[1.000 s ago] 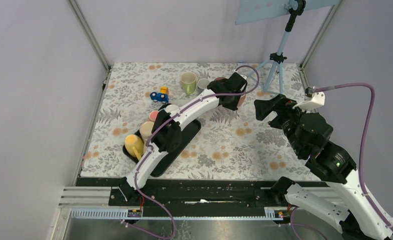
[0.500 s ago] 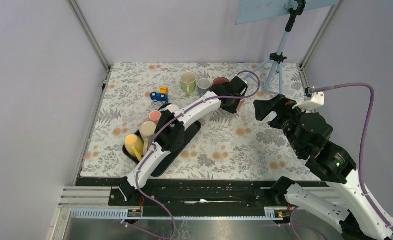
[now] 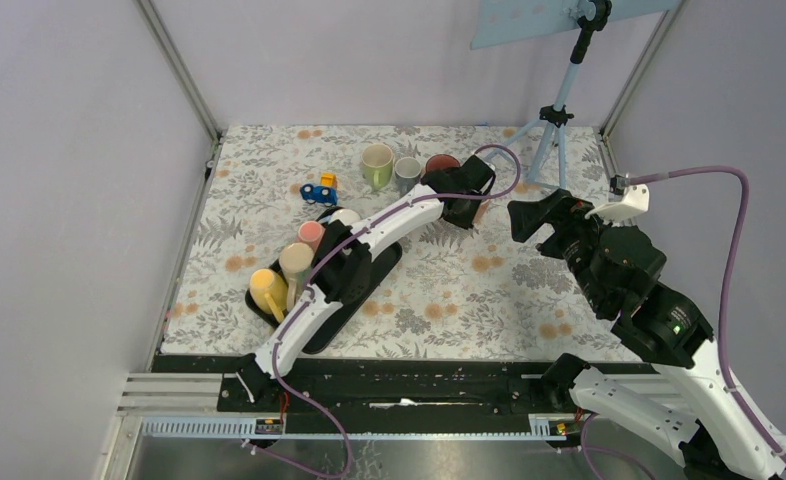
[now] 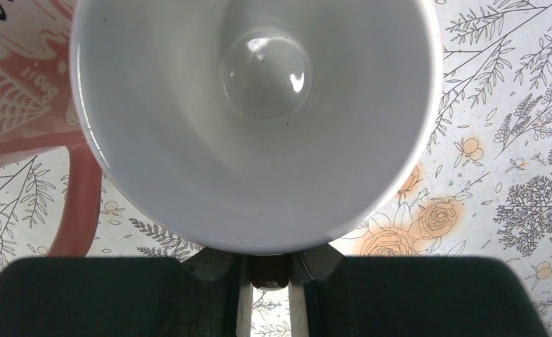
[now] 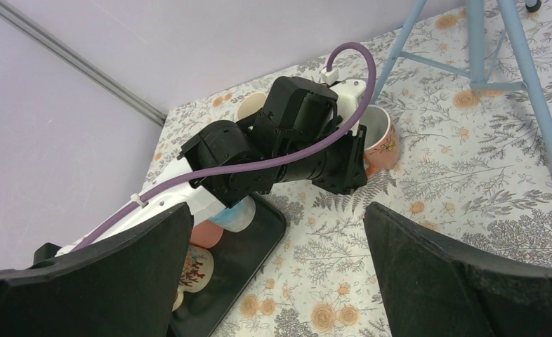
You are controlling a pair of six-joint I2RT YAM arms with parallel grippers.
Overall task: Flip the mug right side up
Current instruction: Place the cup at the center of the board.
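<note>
A pink patterned mug [image 5: 380, 135] with a white inside [image 4: 259, 119] stands mouth-up at the table's back middle. In the top view it is mostly hidden under my left gripper [image 3: 466, 195]. My left gripper [image 4: 270, 281] looks down at a slant into the mug, and its fingers are shut on the mug's near side just below the rim. I cannot tell whether the mug's base touches the cloth. My right gripper [image 3: 537, 215] hovers open and empty to the right of the mug, with its fingers [image 5: 83, 274] wide apart.
A dark red mug [image 3: 441, 163], a grey mug [image 3: 406, 172] and a green mug [image 3: 376, 165] stand in a row just behind-left. A blue toy car [image 3: 319, 190] sits further left. A black tray [image 3: 374, 272] holds several mugs. A tripod [image 3: 554, 125] stands back right.
My left gripper has moved a little down with the mug, uncovering the dark red mug behind it. The right arm has barely moved.
</note>
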